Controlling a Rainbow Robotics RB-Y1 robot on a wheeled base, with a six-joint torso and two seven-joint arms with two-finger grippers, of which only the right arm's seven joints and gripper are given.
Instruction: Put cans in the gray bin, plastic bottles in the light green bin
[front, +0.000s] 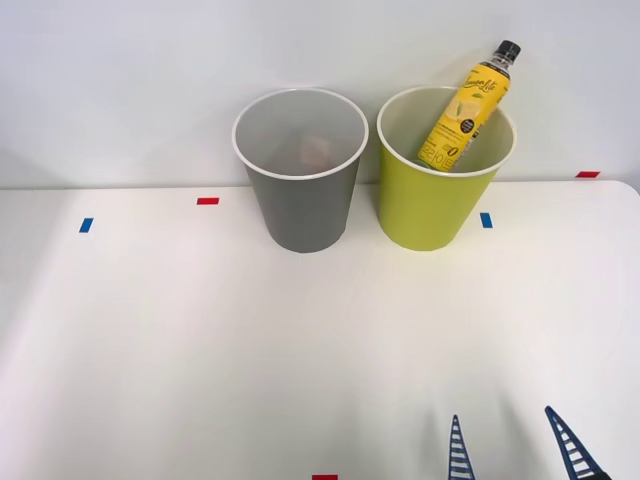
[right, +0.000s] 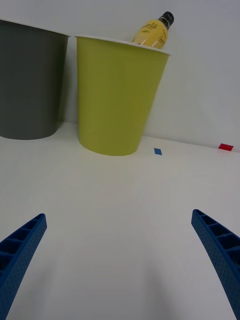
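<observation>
The slim clear plastic bottle with yellow label leans inside the round lime plastic bin, just beside the round gray plastic bin, where something pale lies. The right gripper hangs wide and empty; it had best pull back level, well apart from both rims. The white table carries small blue and red tape marks against a plain white wall

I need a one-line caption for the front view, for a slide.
Plastic bottle leaning inside the light green bin, gray bin beside it, open right gripper low over the table.
</observation>
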